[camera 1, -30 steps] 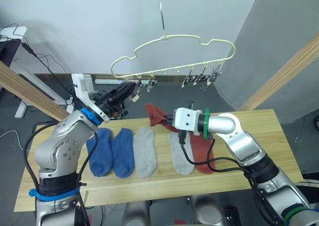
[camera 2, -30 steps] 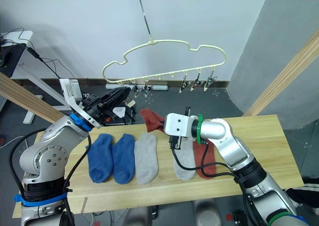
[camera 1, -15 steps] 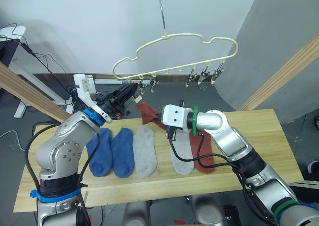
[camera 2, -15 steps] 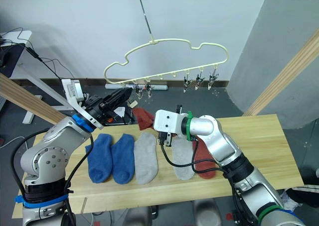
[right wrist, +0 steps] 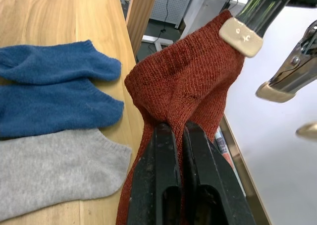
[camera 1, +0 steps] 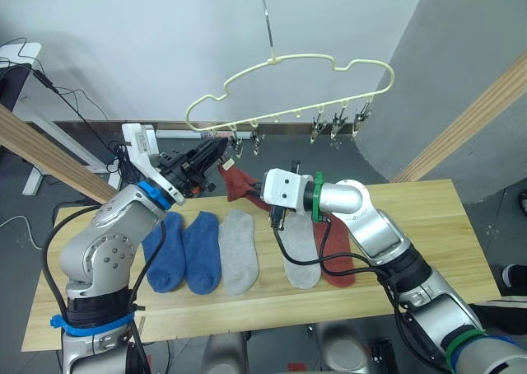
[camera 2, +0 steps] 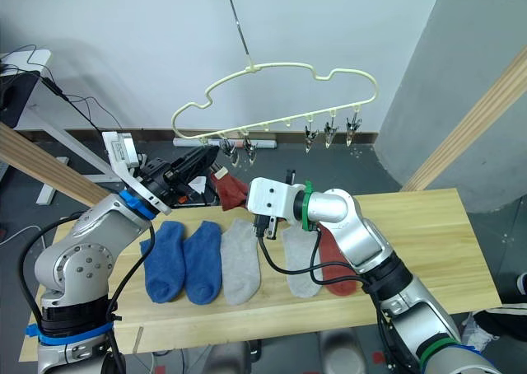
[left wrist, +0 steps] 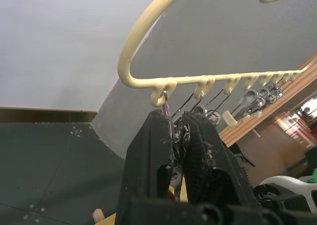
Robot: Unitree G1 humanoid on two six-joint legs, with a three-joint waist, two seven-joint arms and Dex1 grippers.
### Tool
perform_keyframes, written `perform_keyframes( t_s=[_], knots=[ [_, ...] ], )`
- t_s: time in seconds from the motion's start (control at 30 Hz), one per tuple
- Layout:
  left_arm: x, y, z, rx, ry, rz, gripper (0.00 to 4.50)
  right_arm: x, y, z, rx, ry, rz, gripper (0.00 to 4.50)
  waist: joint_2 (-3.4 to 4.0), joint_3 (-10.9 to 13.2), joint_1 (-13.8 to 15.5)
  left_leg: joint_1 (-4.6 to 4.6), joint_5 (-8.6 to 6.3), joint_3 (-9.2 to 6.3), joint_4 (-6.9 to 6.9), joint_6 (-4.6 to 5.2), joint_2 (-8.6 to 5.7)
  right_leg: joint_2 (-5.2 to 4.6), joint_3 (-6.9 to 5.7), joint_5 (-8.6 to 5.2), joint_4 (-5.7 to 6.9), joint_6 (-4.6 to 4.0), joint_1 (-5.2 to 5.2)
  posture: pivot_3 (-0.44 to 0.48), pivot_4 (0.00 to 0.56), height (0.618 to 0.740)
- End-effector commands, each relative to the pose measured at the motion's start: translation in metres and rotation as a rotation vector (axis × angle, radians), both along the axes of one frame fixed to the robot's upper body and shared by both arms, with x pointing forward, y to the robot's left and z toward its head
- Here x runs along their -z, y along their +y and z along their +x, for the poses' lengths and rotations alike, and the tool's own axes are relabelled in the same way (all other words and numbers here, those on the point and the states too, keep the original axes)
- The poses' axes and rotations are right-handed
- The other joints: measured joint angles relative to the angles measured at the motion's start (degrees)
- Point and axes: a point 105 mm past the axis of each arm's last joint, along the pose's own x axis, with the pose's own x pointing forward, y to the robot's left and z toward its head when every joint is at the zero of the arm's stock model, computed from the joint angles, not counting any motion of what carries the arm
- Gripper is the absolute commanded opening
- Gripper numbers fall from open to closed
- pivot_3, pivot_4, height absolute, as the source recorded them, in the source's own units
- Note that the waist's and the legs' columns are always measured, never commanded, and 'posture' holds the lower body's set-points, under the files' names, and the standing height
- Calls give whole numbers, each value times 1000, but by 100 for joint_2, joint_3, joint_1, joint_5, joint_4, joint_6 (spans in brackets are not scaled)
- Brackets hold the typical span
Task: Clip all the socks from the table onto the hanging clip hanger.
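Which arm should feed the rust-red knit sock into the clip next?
The right. Its hand is shut on the rust-red knit sock, whose cuff is already up at the small metal clip. The left hand is pinching that clip on the cream-yellow wire hanger.

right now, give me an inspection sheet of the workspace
surface: pale plank table, level.
job's things: two blue socks, two grey socks and one red sock lie flat in a row; second red sock lifted to the left-end clips; hanger hangs on its hook, slightly tilted.
clutter: nothing seen.
grippers: left tool squeezes a clip; right tool shut on the red sock.
cables: black cable loops from the right arm over the grey sock.
surroundings: white wall, wooden poles, floor cords.
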Motion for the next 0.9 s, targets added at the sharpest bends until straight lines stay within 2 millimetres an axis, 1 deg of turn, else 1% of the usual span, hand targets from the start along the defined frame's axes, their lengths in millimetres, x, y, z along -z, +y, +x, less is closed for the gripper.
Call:
perform_keyframes(
  t_s=[0.03, 0.13, 0.2, 0.27, 0.37, 0.47, 0.53, 0.6, 0.67, 0.77, 0.83, 0.9],
  knots=[
    [-10, -4, -9, 25, -56, 2, 216, -20, 6, -6, -35, -52, 63, 0, 0, 0, 0, 0, 0, 0, 0, 0, 0, 0, 0, 0, 0, 0, 0, -262, 343, 740],
    [-9, -3, -7, 2, -57, 19, 216, -20, 7, -7, -38, -50, 67, 0, 0, 0, 0, 0, 0, -1, 0, 0, 1, 0, -1, 0, 0, 0, 0, -262, 342, 740],
    [-11, -2, -8, 10, -63, -2, 216, -20, 8, -7, -35, -48, 70, 0, 0, 0, 1, 0, 0, 0, 0, 0, 1, 1, 0, 1, 1, -1, 0, -262, 342, 740],
    [-11, -2, -10, 21, -68, -3, 938, -20, 8, -7, -37, -46, 72, 0, 0, 0, 0, 0, 0, 0, 0, 0, 1, 1, 0, 1, 1, -1, 0, -262, 342, 740],
    [-9, -1, -11, 24, -59, 9, 1857, -19, 10, -9, -51, -30, 69, 0, 0, 0, 0, 0, 0, 0, 0, 0, 2, 1, -1, 1, 1, -2, 0, -258, 341, 740],
    [-6, 0, -12, 22, -51, 21, 2650, -18, 11, -11, -65, -11, 72, 0, 0, 0, -3, 0, 0, 0, 0, 0, 3, 1, 0, 1, 1, -2, 0, -258, 341, 740],
    [-5, 2, -13, 24, -60, 41, 3198, -17, 12, -12, -69, 9, 76, 522, 0, 0, -4, 0, 0, 0, 0, 0, 3, 2, -1, 1, 1, -2, -1, -255, 340, 740],
    [-4, 4, -13, 14, -65, 63, 3212, -15, 12, -13, -75, 2, 63, 1096, 0, 0, -3, 0, 0, 0, 0, 0, 4, 3, -1, 2, 2, -3, -1, -255, 340, 740],
    [-2, 6, -13, 3, -73, 98, 3212, -13, 11, -15, -84, -1, 44, 1763, 0, 0, 0, 0, 0, -1, 1, 0, 4, 3, -1, 2, 2, -4, -2, -255, 340, 740],
    [1, 9, -12, -35, -107, 157, 3212, -13, 5, -17, -86, 0, 36, 1763, 0, 0, 0, 0, 0, 1, 1, 0, 5, 3, 0, 2, 2, -4, -2, -255, 340, 740],
    [3, 10, -13, -71, -162, 227, 3212, -17, -7, -22, -86, 6, 41, 1763, 0, 0, 5, 0, 0, 0, 0, 0, 5, 3, 0, 2, 1, -4, -2, -259, 339, 740],
    [4, 9, -15, -86, -203, 268, 3212, -19, -13, -25, -85, 11, 42, 1763, 0, 0, 15, -2, 0, 0, -1, -1, 5, 2, 0, 2, -5, -4, -2, -259, 339, 740]
  ],
)
